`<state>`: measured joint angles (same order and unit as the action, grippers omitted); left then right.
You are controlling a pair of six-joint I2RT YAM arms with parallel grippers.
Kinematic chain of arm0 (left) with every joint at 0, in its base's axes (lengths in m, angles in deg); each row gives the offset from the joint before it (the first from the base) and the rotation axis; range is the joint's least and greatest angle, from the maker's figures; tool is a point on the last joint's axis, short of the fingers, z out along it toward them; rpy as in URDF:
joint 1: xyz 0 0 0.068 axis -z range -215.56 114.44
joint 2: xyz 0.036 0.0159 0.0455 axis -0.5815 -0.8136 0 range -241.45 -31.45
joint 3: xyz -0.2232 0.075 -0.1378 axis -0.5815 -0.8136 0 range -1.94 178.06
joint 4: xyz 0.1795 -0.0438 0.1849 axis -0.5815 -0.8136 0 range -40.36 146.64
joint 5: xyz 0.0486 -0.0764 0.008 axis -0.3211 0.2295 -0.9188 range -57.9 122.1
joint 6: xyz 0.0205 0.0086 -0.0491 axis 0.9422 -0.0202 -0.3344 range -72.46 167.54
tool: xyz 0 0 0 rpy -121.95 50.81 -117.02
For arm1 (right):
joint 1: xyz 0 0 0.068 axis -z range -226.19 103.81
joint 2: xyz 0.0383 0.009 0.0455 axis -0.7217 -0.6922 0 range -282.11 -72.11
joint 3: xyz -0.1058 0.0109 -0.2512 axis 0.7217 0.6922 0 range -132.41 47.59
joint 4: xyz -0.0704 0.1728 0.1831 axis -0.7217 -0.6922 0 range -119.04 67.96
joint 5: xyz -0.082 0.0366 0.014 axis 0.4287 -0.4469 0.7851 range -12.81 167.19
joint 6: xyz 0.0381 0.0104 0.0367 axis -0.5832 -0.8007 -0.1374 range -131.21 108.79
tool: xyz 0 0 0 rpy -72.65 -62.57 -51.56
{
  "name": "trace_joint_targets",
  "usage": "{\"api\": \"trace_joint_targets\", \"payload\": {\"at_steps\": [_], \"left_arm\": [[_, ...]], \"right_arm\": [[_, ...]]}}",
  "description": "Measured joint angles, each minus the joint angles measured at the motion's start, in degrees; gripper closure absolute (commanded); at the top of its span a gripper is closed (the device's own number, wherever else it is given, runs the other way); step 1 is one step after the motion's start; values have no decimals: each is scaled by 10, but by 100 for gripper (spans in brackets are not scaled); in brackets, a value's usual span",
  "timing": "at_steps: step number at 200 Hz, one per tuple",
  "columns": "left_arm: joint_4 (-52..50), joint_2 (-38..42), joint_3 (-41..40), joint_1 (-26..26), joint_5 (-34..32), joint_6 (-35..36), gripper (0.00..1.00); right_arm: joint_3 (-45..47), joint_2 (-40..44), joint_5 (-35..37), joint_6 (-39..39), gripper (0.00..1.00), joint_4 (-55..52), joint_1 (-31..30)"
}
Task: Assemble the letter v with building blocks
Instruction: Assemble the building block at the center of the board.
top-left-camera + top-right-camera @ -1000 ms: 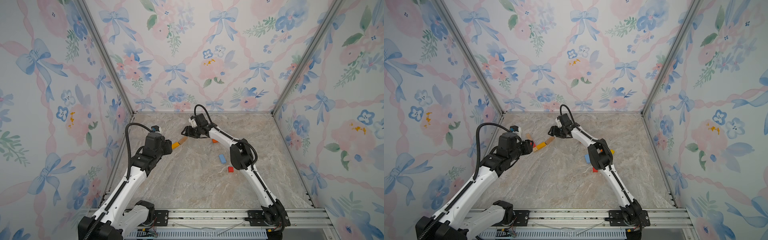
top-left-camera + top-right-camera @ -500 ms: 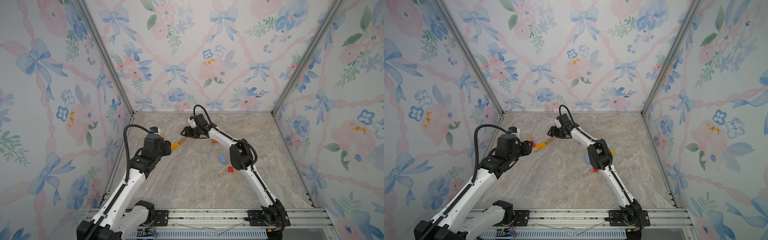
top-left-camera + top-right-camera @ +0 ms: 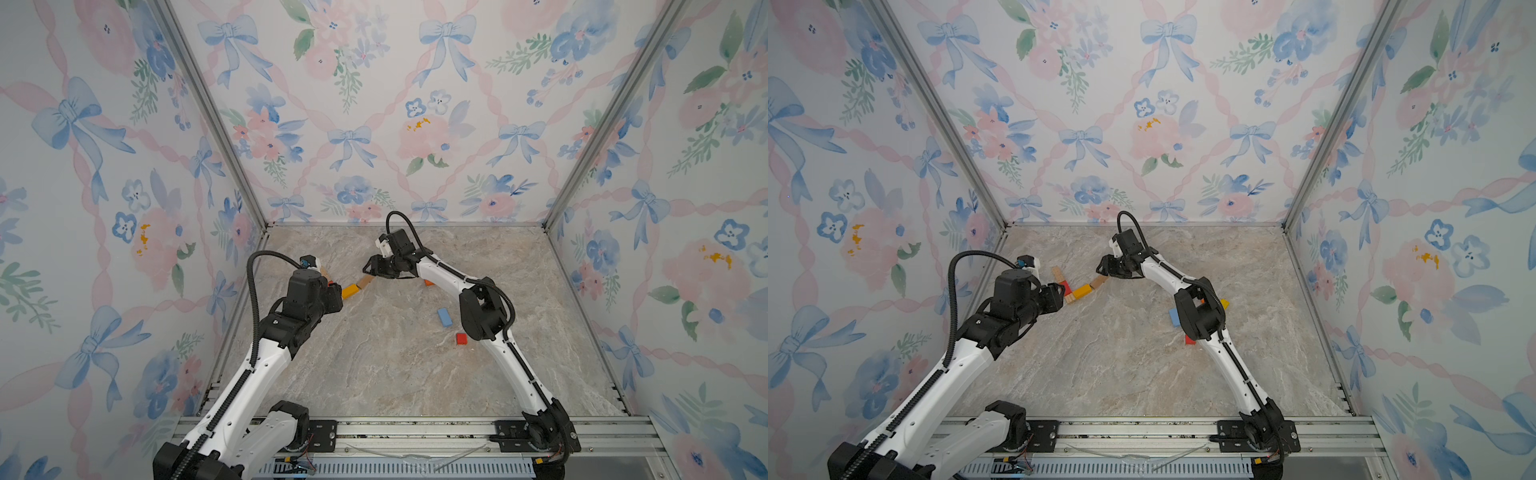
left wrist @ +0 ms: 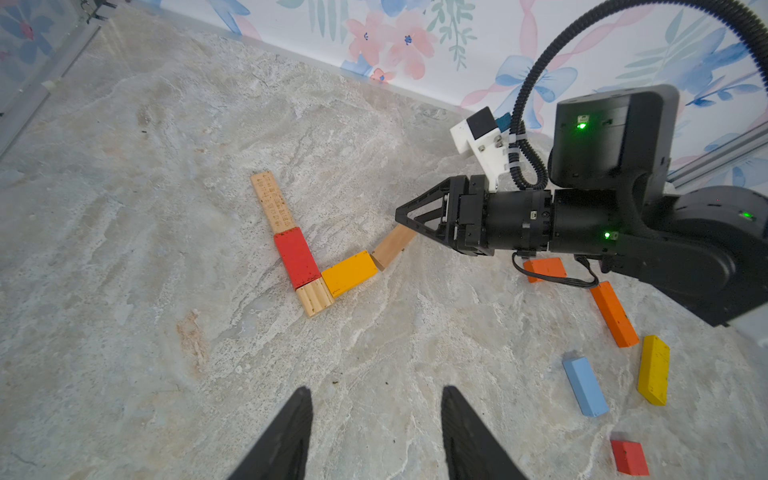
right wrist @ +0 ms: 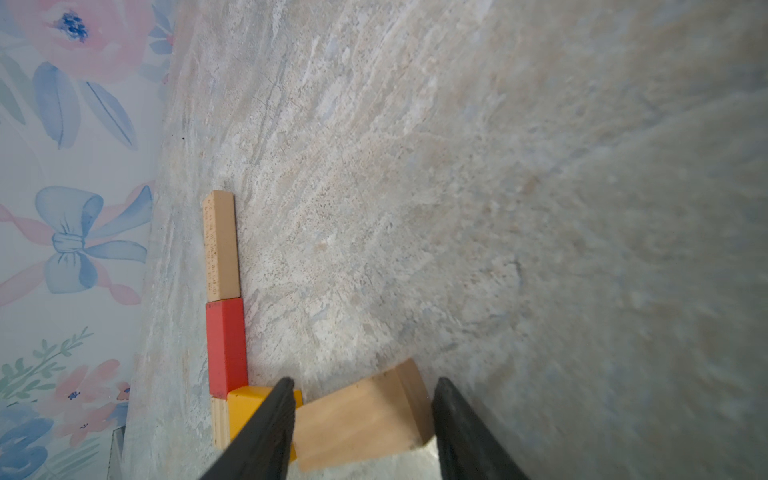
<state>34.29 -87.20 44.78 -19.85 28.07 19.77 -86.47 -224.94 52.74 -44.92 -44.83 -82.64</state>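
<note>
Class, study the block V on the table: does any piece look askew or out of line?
Yes. The plain wooden block at the end of one stroke, touching the yellow block, is turned off that block's line, so the stroke kinks there. The right gripper straddles it.

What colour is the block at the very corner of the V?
Natural, unpainted wood. The corner block shows best in the left wrist view.

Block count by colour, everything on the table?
wood blocks: 3
red blocks: 2
yellow blocks: 2
orange blocks: 2
blue block: 1
Total: 10
</note>
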Motion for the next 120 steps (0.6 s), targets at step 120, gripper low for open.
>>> {"api": "trace_joint_targets", "payload": {"at_steps": [120], "left_arm": [[0,2,-5,0,0,-4,47]], "right_arm": [[31,14,1,1,57,12,0]]}}
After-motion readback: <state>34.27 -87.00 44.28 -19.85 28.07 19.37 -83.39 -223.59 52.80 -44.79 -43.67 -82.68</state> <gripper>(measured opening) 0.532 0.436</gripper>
